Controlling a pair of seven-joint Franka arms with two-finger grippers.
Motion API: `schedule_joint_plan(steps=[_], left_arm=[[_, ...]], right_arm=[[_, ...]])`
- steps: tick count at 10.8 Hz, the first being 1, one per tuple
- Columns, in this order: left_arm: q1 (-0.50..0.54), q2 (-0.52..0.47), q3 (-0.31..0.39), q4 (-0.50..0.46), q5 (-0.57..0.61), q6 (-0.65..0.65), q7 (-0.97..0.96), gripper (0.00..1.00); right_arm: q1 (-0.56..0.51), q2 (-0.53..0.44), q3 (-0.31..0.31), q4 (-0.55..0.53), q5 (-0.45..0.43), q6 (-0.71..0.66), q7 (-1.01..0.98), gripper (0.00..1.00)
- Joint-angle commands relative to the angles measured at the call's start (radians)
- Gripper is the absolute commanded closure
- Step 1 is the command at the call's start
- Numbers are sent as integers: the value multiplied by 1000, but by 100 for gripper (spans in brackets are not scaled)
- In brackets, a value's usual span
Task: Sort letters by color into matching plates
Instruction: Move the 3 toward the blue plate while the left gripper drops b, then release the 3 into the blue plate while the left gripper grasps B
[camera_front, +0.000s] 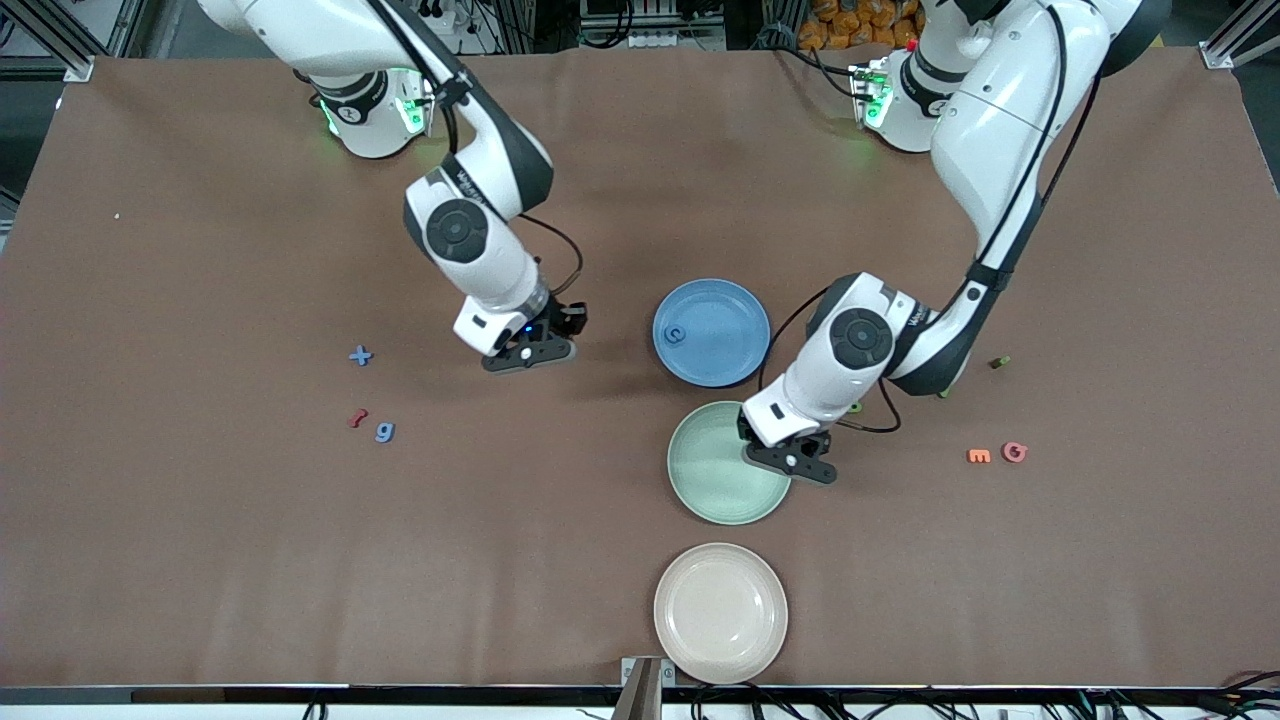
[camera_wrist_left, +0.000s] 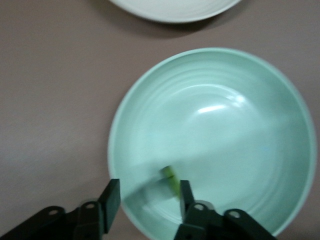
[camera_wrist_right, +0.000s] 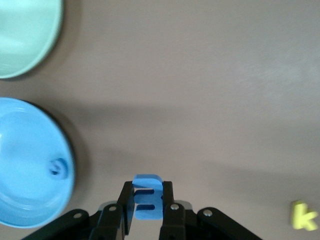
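My left gripper (camera_front: 795, 462) hangs over the rim of the pale green plate (camera_front: 705, 485). In the left wrist view it (camera_wrist_left: 150, 192) stands open, and a small green letter (camera_wrist_left: 171, 179), blurred, is close by one finger over the green plate (camera_wrist_left: 225, 125). My right gripper (camera_front: 530, 352) is over bare table beside the blue plate (camera_front: 735, 310). It (camera_wrist_right: 147, 189) is shut on a blue letter (camera_wrist_right: 147, 200). A blue letter (camera_front: 677, 334) lies in the blue plate. The beige plate (camera_front: 720, 612) sits nearest the front camera.
A blue x (camera_front: 360, 355), a red letter (camera_front: 357, 418) and a blue g (camera_front: 385, 431) lie toward the right arm's end. An orange m (camera_front: 979, 456) and a red G (camera_front: 1015, 452) lie toward the left arm's end. A yellow k (camera_wrist_right: 304, 216) shows in the right wrist view.
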Motion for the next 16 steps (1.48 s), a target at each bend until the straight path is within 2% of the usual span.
schedule_joint_plan(steps=[1,5,9,10,12,14,15,16], left_arm=[[40,-49,3,-14,-7,-158,-130,0],[49,-119,36,-162,70,-161,-403,0],[123,-129,36,-225,151,-157,-419,0],[147,-142,32,-251,153,-131,-425,0],[164,-176,32,-362,153,16,-465,0],[154,-175,32,-377,153,37,-525,0],[144,-176,32,-387,154,37,-549,0],[135,-178,33,-403,154,34,-553,0]], right_arm=[[90,114,0,157,21,-1,209,100],[181,224,-2,302,15,50,409,100],[247,291,-26,304,10,183,492,100],[252,300,-26,304,10,198,493,100],[262,310,-28,304,10,205,495,100],[269,314,-26,304,11,206,495,100],[272,319,-26,304,15,217,498,72],[281,320,-26,304,13,246,528,64]])
